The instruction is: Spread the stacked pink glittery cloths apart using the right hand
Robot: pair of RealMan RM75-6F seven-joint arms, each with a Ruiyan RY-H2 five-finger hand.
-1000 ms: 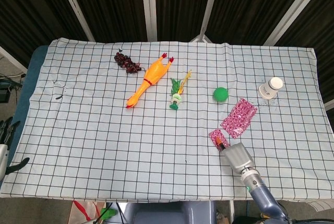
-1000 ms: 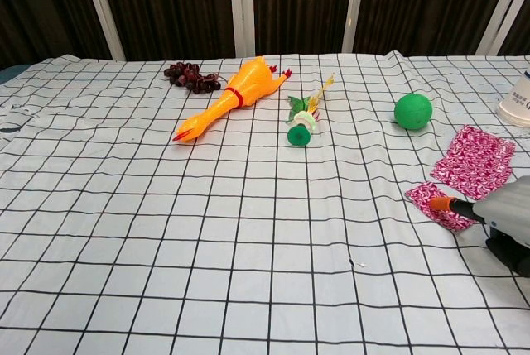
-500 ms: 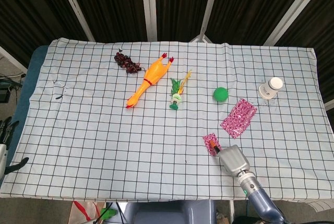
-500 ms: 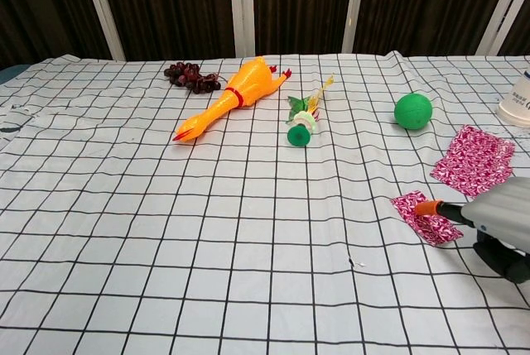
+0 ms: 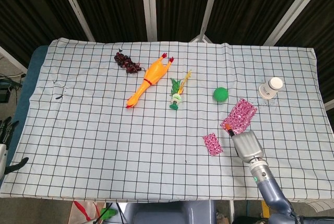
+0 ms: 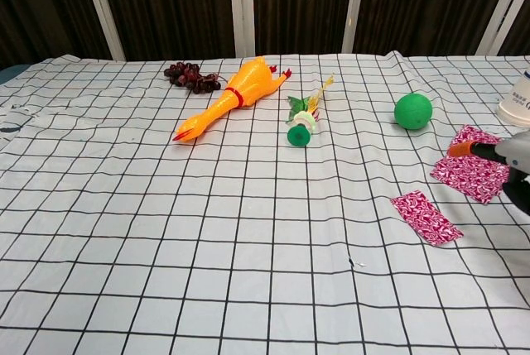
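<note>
Two pink glittery cloths lie apart on the checked tablecloth. The small cloth [image 5: 212, 143] [image 6: 426, 217] lies flat by itself, nearer the front edge. The larger cloth [image 5: 240, 114] [image 6: 472, 173] lies behind it, to the right. My right hand [image 5: 247, 145] [image 6: 515, 155] reaches in from the front right. One orange-tipped finger [image 5: 230, 131] [image 6: 458, 150] stretches onto the larger cloth's left corner, and the hand holds nothing. My left hand [image 5: 6, 132] hangs off the table's left edge with dark fingers apart and nothing in them.
A green ball [image 5: 220, 94] lies just behind the cloths, and a white cup [image 5: 271, 87] stands at the far right. Further left are a green-and-yellow toy [image 5: 176, 96], an orange rubber chicken [image 5: 148, 80] and dark grapes [image 5: 128, 62].
The right hand slid the small cloth left and forward, away from the larger one. It then let it go and moved right and back onto the larger cloth's corner.
</note>
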